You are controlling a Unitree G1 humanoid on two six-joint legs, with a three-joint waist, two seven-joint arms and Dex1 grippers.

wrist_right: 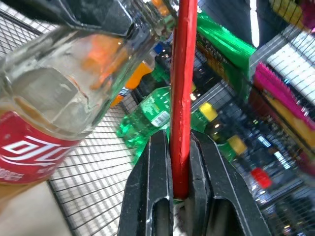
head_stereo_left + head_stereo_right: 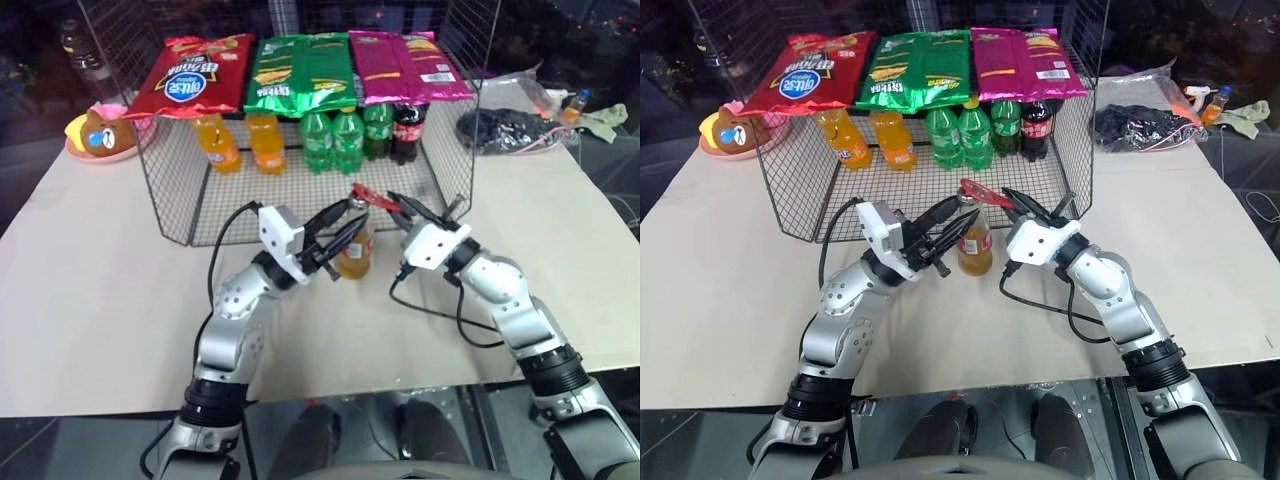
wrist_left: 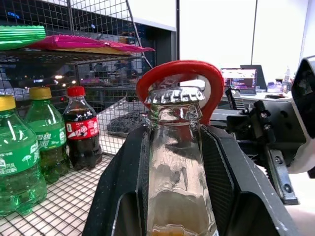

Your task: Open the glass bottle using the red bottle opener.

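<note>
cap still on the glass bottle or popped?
Still on: the crimped metal cap sits on the glass bottle, with the red bottle opener hooked around it.

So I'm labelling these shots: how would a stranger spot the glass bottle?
Start at the wire rack on the table; just in front of it the left claw grips the glass bottle. Unlike the racked plastic sodas, it has a metal crown cap.

A lab or office mocked up as a shop — a wire rack with snack bags above soda bottles on a paper-covered table, and, seemingly, computer screens behind.
</note>
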